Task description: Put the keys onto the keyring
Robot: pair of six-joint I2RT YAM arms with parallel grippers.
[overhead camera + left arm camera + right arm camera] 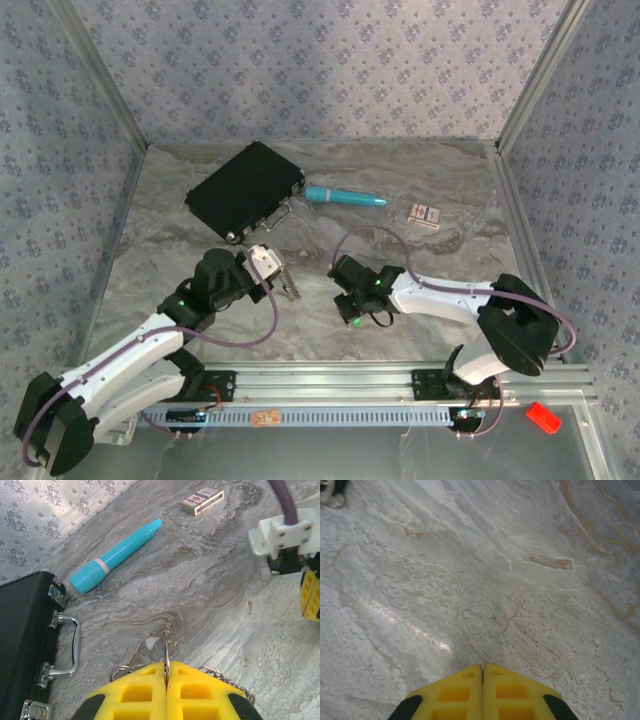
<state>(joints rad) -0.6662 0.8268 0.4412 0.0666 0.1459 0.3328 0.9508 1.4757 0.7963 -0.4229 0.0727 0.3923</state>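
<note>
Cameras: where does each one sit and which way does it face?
Top external: above and behind, looking down on left arm, right arm.
Left wrist: behind the left gripper, shut on the keyring, facing teal pen.
Right wrist: behind the shut right gripper, facing table.
Shared: top, left wrist both show pen, black case.

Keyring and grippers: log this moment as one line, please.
left gripper: shut on keyring, ring edge-on in the grip | right gripper: shut, nothing visible in it, over marble table | black case, teal pen: untouched
</note>
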